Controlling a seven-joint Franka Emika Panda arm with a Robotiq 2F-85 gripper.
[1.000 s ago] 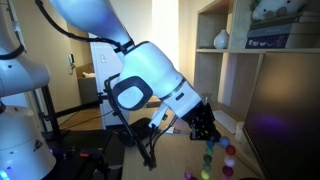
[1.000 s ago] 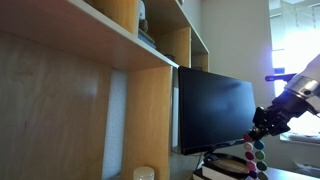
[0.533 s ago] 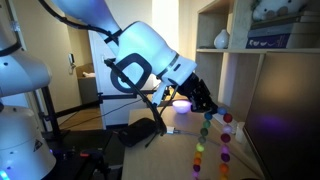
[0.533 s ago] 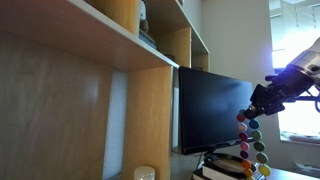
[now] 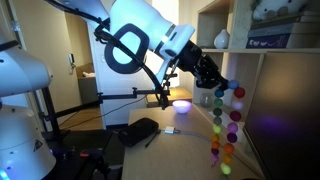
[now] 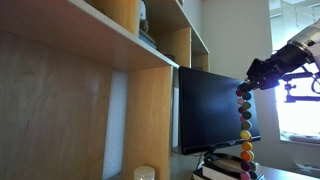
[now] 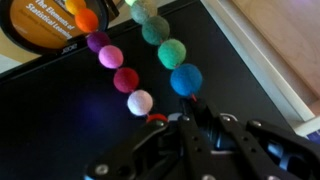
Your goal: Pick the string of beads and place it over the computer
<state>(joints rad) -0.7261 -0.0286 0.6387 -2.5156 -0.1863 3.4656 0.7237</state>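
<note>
In an exterior view, a black rounded lump [image 5: 140, 130] lies on the table [image 5: 178, 138]. To its right, raised high, the hand [image 5: 212, 80] is clamped on the top of the string of beads [image 5: 232, 127], which hangs in mixed colours before the dark computer screen [image 5: 285, 115]. In an exterior view, wooden shelves [image 6: 90, 100] stand leftmost, then the screen, then the strand dangling straight down from the hand, its lowest beads near a stack of books [image 6: 222, 168]. In the wrist view, two lines of beads run from the closed fingers [image 7: 205, 135] across the screen.
</note>
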